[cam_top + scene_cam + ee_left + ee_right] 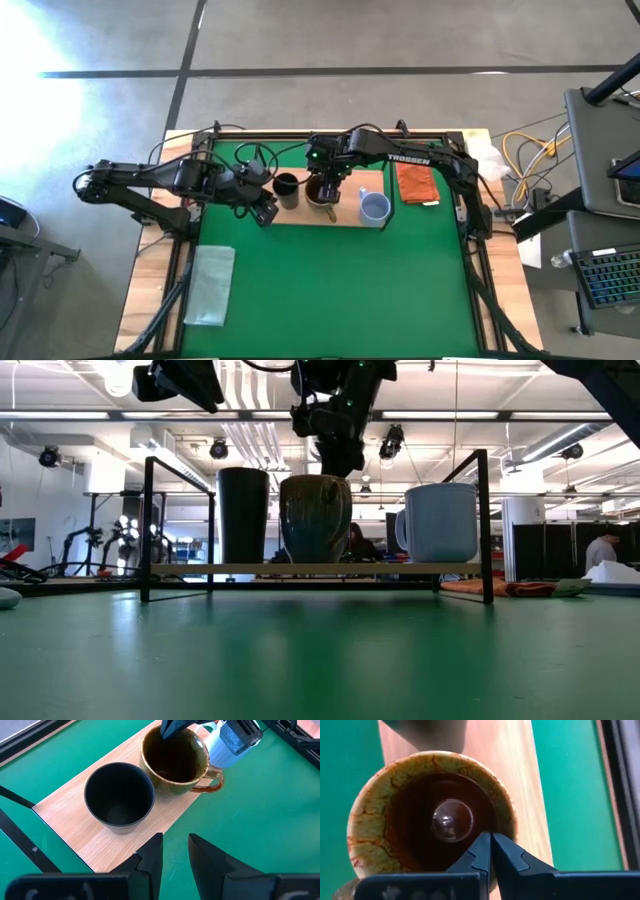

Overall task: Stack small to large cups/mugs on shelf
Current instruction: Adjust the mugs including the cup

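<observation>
On the light-wood shelf [345,216] three vessels stand upright in a row: the black cup [287,189] at the left, the brown-gold mug [321,190] in the middle, the pale blue-grey mug [374,207] at the right. My right gripper [490,838] is shut and points down into the brown mug's mouth, just inside the rim. My left gripper [175,851] hovers open above the green table just in front of the shelf's left part, nothing between its fingers. My right gripper's shut fingertips [167,728] come steeply from above at the brown mug's rim [506,827], on its far side. Nothing lies between them. Whether they touch the rim or the inner wall, I cannot tell. The mug stands on its base on the shelf [330,569].
Thin black wire frames [147,525] [486,525] rise at the shelf's two ends. An orange-brown folded cloth [417,184] lies right of the shelf. A pale cloth [211,285] lies near the table's left front. The green table's near half [340,300] holds nothing else.
</observation>
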Controlling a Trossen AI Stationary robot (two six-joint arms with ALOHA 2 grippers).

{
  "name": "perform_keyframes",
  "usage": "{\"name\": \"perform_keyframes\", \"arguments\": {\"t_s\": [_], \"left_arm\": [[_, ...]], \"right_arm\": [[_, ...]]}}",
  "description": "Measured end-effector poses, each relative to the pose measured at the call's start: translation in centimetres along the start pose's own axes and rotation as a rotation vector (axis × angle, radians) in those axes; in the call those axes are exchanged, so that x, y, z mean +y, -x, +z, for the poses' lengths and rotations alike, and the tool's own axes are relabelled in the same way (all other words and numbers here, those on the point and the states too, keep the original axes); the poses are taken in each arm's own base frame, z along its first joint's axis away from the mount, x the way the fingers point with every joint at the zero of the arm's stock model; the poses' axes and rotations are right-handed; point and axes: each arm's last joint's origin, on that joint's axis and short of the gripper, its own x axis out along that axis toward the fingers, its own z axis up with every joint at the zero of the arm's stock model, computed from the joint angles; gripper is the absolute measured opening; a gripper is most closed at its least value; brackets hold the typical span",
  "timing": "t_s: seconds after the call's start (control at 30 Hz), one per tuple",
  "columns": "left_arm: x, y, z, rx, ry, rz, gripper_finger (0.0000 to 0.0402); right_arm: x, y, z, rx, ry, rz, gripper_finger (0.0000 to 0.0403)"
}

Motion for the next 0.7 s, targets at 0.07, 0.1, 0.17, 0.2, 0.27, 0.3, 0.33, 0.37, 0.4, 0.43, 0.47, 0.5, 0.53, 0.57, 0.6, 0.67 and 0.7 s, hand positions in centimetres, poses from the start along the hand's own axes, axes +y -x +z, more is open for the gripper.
{"name": "perform_keyframes", "arguments": {"t_s": [0.07, 0.1, 0.17, 0.2, 0.27, 0.3, 0.33, 0.37, 0.4, 0.43, 0.47, 0.5, 0.53, 0.57, 0.6, 0.67, 0.7], "left_arm": [[0.0, 0.0, 0.0, -0.001, 0.000, 0.001, 0.0077], [0.0, 0.0, 0.0, -0.001, 0.000, 0.001, 0.0077], [0.0, 0.0, 0.0, -0.002, 0.000, 0.002, 0.0077], [0.0, 0.0, 0.0, -0.002, 0.000, 0.002, 0.0077], [0.0, 0.0, 0.0, -0.002, 0.000, 0.002, 0.0077], [0.0, 0.0, 0.0, -0.002, 0.000, 0.002, 0.0077], [0.0, 0.0, 0.0, -0.002, 0.000, 0.002, 0.0077], [0.0, 0.0, 0.0, -0.002, 0.000, 0.002, 0.0077], [0.0, 0.0, 0.0, -0.002, 0.000, 0.002, 0.0077], [0.0, 0.0, 0.0, -0.002, 0.000, 0.002, 0.0077], [0.0, 0.0, 0.0, -0.002, 0.000, 0.002, 0.0077], [0.0, 0.0, 0.0, -0.002, 0.000, 0.002, 0.0077], [0.0, 0.0, 0.0, -0.002, 0.000, 0.002, 0.0077], [0.0, 0.0, 0.0, -0.002, 0.000, 0.002, 0.0077], [0.0, 0.0, 0.0, -0.002, 0.000, 0.002, 0.0077], [0.0, 0.0, 0.0, -0.002, -0.001, 0.002, 0.0077], [0.0, 0.0, 0.0, -0.002, -0.002, 0.003, 0.0077]], "right_arm": [[-0.1, 0.2, 0.0, -0.002, -0.003, -0.033, 0.0009], [-0.1, 0.2, -0.1, 0.002, -0.003, -0.046, 0.0009], [-0.2, 0.4, -0.1, 0.008, -0.007, -0.056, 0.0009], [-0.2, 0.4, -0.1, 0.009, -0.011, -0.057, 0.0009], [-0.2, 0.6, -0.3, 0.019, -0.016, -0.065, 0.0009], [-0.2, 0.7, -0.4, 0.028, -0.022, -0.069, 0.0009], [-0.2, 0.8, -0.5, 0.038, -0.029, -0.071, 0.0009], [-0.2, 0.8, -0.6, 0.047, -0.034, -0.071, 0.0009], [-0.1, 0.9, -0.7, 0.054, -0.039, -0.070, 0.0009], [-0.1, 0.9, -0.8, 0.059, -0.043, -0.070, 0.0009], [-0.1, 1.0, -0.8, 0.065, -0.044, -0.069, 0.0009], [0.0, 1.1, -0.9, 0.071, -0.045, -0.068, 0.0009], [0.1, 1.2, -0.9, 0.074, -0.044, -0.068, 0.0009], [0.2, 1.3, -0.9, 0.070, -0.043, -0.066, 0.0009], [0.2, 1.4, -0.9, 0.067, -0.042, -0.065, 0.0009], [0.4, 1.6, -0.9, 0.062, -0.039, -0.058, 0.0009], [0.4, 1.7, -1.0, 0.060, -0.038, -0.058, 0.0009]]}}
